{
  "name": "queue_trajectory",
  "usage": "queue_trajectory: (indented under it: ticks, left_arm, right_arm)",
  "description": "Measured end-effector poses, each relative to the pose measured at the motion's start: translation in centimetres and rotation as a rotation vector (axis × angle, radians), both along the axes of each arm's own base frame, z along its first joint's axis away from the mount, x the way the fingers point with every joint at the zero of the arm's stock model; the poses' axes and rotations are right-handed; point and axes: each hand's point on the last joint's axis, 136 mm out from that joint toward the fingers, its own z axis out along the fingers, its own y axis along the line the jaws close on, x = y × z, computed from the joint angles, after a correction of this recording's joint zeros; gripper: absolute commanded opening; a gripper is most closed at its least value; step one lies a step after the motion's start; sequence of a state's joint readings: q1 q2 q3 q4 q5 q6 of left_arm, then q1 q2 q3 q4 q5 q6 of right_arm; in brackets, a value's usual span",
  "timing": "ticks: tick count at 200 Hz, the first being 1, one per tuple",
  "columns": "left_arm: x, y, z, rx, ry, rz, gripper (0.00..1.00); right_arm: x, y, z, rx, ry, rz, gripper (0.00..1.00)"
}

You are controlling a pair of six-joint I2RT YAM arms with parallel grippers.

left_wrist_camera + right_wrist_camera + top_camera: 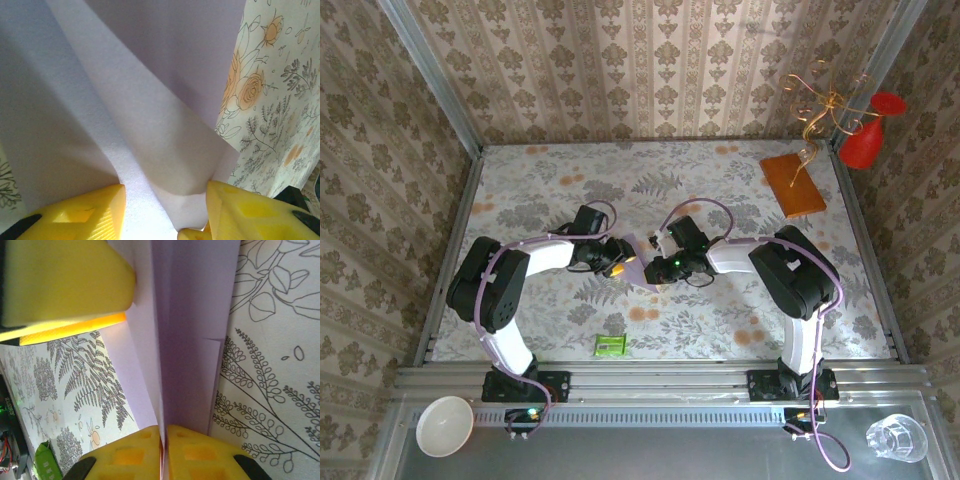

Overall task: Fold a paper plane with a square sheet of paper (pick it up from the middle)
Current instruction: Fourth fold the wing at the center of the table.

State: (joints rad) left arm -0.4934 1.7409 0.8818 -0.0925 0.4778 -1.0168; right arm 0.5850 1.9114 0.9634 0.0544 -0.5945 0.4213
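1 lavender paper (190,315), 2 claws, right claw (163,430) clenched on it, left claw (165,187) released

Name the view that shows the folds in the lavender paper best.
Right wrist: the lavender paper stands close, its lengthwise creases sharp. Left wrist shows one broad fold of the paper; top external, just a small sliver.

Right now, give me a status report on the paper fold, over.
Right gripper shut on folded paper. Left gripper open, straddling a fold. Green packet and orange board lie well clear.
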Motion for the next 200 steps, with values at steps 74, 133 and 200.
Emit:
queue_trajectory:
  ticks: [74,133,200]
  left_arm:
    - [2.1,0.7,4.2,-0.076,-0.118,0.028,0.38]
    - [2.5,-1.1,3.9,-0.165,-0.142,-0.017,0.2]
    - [1.6,-3.5,2.4,-0.225,-0.109,-0.084,0.16]
  right_arm:
    - [0.3,-0.3,0.1,0.073,0.091,-0.031,0.12]
    - [0.6,-0.6,0.2,0.14,0.16,-0.068,0.12]
    - [1.0,-1.0,0.2,0.179,0.197,-0.1,0.12]
